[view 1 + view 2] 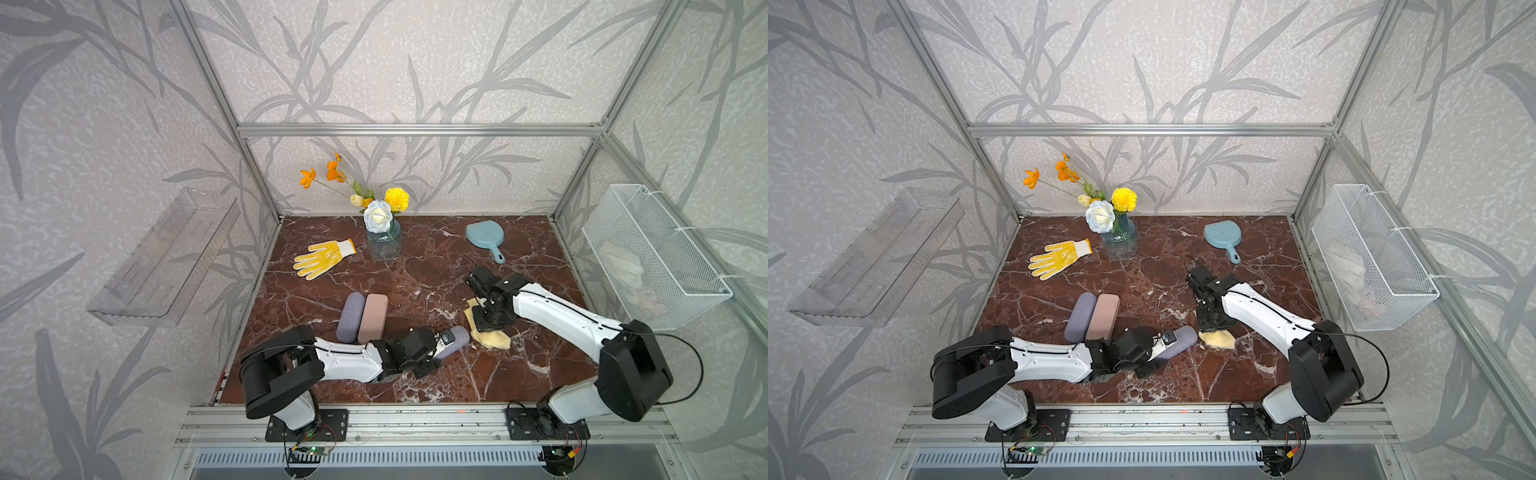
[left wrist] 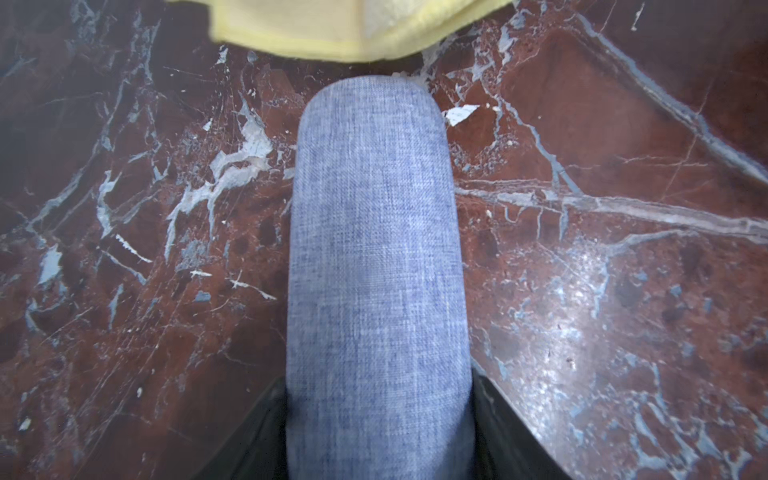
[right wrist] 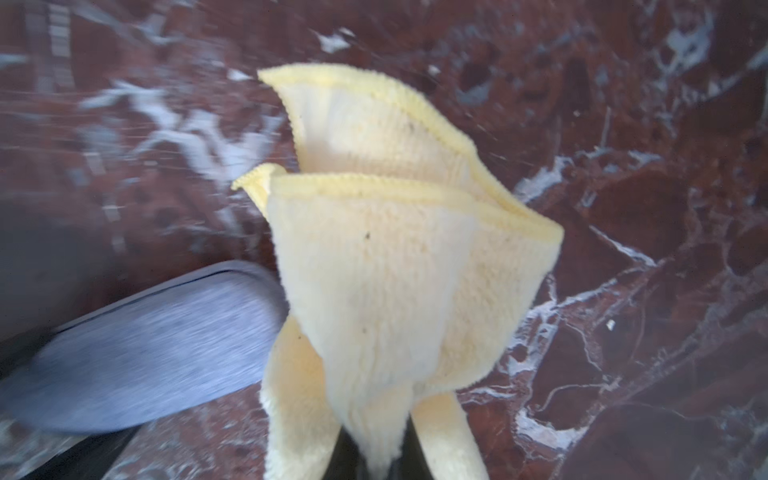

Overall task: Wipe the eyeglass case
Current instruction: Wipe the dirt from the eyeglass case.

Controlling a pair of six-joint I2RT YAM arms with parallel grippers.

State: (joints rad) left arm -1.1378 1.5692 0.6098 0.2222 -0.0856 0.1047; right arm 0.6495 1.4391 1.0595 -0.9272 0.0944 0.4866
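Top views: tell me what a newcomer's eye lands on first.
The orange, yellow and white flowers in a glass vase at back centre. Next, near the front, the left gripper clamps a blue-grey eyeglass case, and the right gripper holds a yellow cloth beside its free end.

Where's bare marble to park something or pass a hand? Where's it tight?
Free: centre, between vase, blue dustpan and pink case; front right, between yellow cloth and front rail. Crowded: held grey-blue case nearly meets the cloth; purple case lies tight beside the pink case.
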